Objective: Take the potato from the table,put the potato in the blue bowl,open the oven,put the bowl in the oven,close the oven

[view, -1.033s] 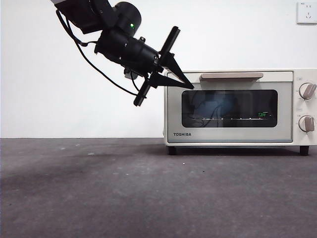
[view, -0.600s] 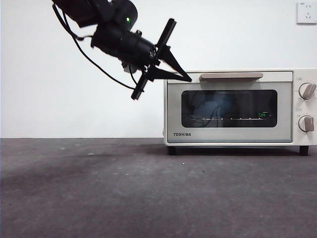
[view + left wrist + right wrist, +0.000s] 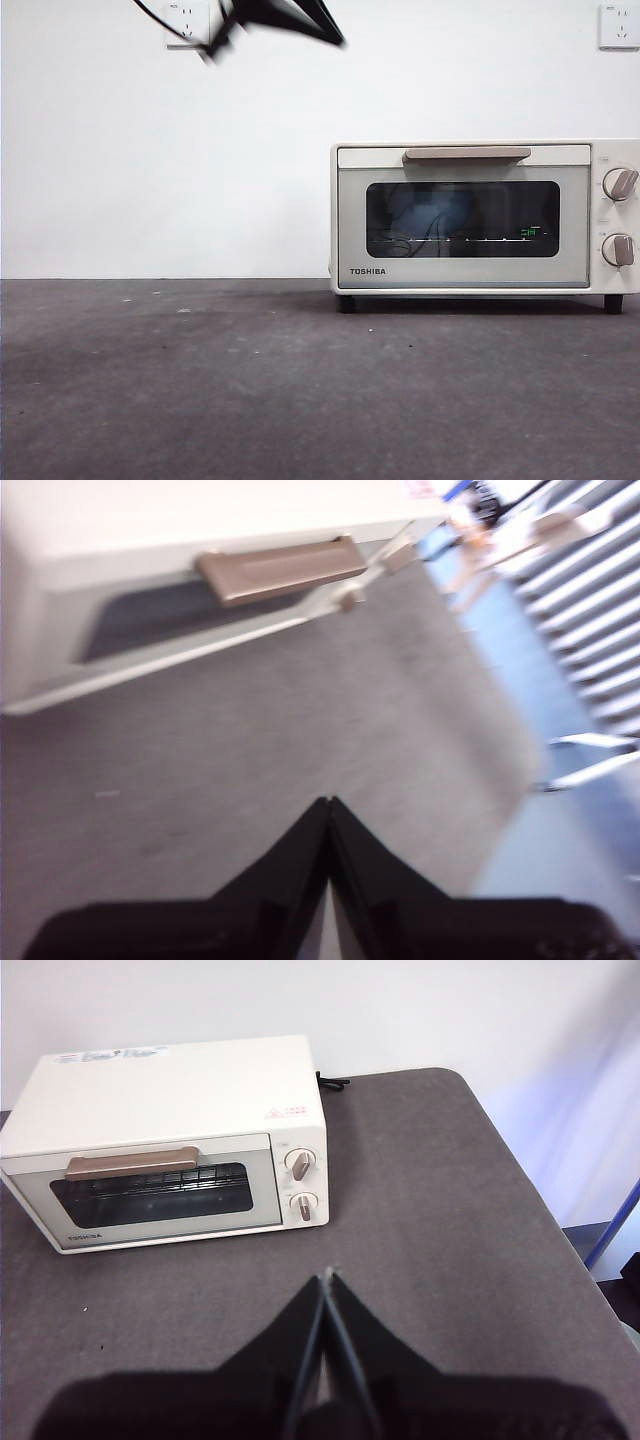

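Observation:
The cream-white oven stands at the right of the table with its door closed and the beige handle across the top. A dim bluish shape shows behind the dark glass; I cannot tell whether it is the blue bowl. No potato is in view. My left gripper is a blurred black tip at the top edge, high and left of the oven. In its wrist view the left gripper is shut and empty, with the oven handle beyond it. My right gripper is shut and empty, well above the oven.
A white wall stands behind the table, with a socket at the upper right and another near the arm. Two knobs sit on the oven's right side. The table's right edge drops off past the oven.
The left arm has lifted up and away from the oven's top left corner to the top edge of the front view. The oven door stays closed.

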You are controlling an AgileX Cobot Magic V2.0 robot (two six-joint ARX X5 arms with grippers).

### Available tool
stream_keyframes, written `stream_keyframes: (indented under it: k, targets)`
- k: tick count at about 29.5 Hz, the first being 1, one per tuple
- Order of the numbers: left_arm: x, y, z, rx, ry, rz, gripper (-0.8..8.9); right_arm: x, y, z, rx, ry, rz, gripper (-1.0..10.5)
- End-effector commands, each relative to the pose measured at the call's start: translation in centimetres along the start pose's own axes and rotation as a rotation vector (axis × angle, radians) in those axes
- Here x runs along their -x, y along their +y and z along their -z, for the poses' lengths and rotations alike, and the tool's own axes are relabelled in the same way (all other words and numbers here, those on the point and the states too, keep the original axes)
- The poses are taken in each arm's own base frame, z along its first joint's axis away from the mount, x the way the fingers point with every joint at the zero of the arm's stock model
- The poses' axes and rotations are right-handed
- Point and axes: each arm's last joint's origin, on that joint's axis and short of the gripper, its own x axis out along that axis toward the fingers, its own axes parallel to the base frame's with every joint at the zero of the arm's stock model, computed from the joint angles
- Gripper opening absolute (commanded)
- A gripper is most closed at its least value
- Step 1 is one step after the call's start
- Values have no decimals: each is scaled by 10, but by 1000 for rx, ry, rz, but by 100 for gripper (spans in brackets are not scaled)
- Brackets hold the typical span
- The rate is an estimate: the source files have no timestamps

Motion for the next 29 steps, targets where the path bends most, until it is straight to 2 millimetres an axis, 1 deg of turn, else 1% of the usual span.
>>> stream_keyframes:
  k: [1, 6, 9, 12, 15, 18, 23, 27, 29]
  targets:
    - [34, -23, 8, -198, -54, -109, -5, -1, 0, 3, 13, 26, 2, -12]
    - [90, -62, 26, -283, -173, -214, -5, -6, 1, 5, 62, 46, 3, -12]
    - [118, -79, 40, -313, -217, -243, -5, -13, 3, 8, 63, 72, 6, -12]
    - [142, -90, 56, -335, -235, -287, -5, -19, 5, 11, 71, 100, 9, -11]
    - [163, -98, 71, -345, -245, -315, -5, -25, 6, 14, 78, 121, 12, 1]
    - [183, -103, 80, -364, -281, -283, -5, -27, 7, 15, 83, 130, 16, 1]
    - [215, -103, 92, -394, -355, -270, -4, -27, 7, 15, 100, 129, 15, 1]
    - [234, -102, 100, -396, -398, -271, -4, -27, 7, 15, 99, 129, 14, 1]
    - [239, -102, 103, -392, -411, -261, -4, -27, 7, 15, 99, 129, 14, 1]
